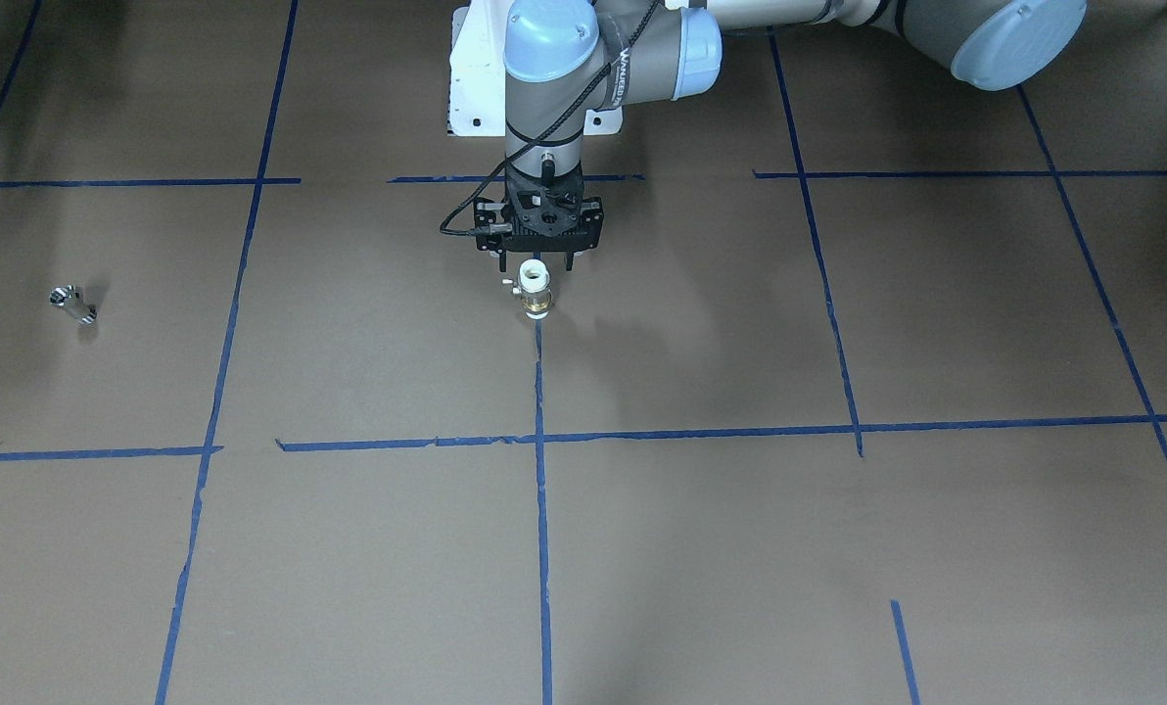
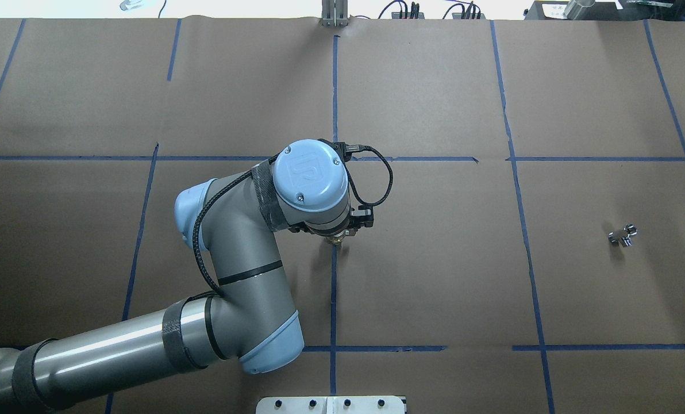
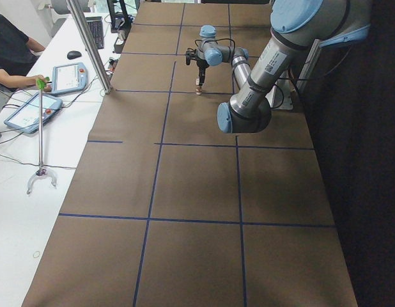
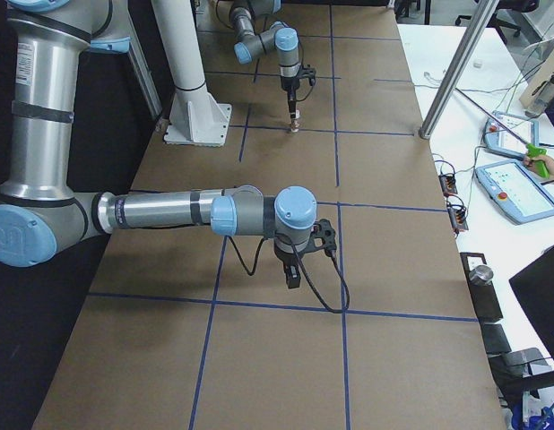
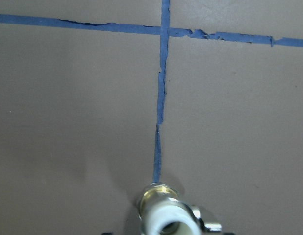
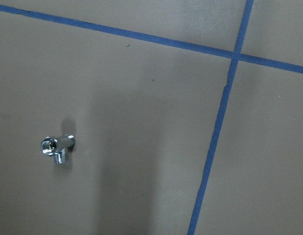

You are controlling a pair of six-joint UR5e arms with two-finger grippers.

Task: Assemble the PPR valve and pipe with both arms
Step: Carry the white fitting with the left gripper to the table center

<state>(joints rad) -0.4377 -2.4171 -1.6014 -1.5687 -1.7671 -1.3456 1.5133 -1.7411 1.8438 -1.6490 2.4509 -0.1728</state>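
Note:
The PPR valve stands upright on the brown table, white ends and brass band, on a blue tape line. It also shows in the left wrist view and peeks out under the wrist in the overhead view. My left gripper hangs straight over it, open, with a finger on either side of its top end. The pipe lies far off on the robot's right, and the right wrist view shows it from above. My right gripper shows only in the exterior right view, pointing down; I cannot tell its state.
Blue tape lines divide the table into squares. The white bolted pedestal stands at the robot's edge. Metal posts and operator desks with tablets run along the far side.

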